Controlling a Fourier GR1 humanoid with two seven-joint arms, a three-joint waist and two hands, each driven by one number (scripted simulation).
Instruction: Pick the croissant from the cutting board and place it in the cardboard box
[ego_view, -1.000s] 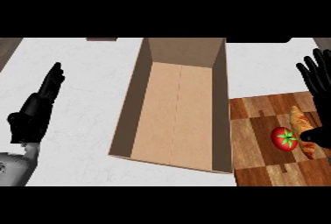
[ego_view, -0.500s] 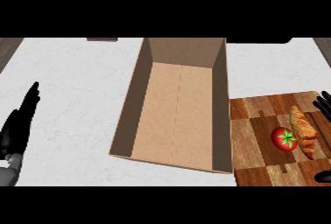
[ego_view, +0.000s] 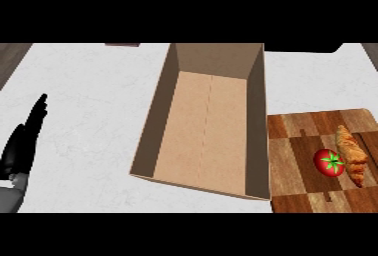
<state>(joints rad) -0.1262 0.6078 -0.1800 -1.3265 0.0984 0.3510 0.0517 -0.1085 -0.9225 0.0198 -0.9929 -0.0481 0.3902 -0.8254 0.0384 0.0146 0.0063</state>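
Lengthwise croissant (ego_view: 351, 155), beside tomato (ego_view: 329, 162)

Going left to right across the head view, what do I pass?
Left robot hand → cardboard box → tomato → croissant; both of those lie on the cutting board.

So the croissant (ego_view: 351, 156) is lying on the wooden cutting board (ego_view: 295, 150) at the right edge, right up against a red tomato (ego_view: 329, 162) (green stem facing up). The open cardboard box (ego_view: 210, 125) sits just left of the board on the white counter (ego_view: 88, 100), nothing inside it. Left hand (ego_view: 23, 145) is at the left edge, fingers straight, well apart from the box.
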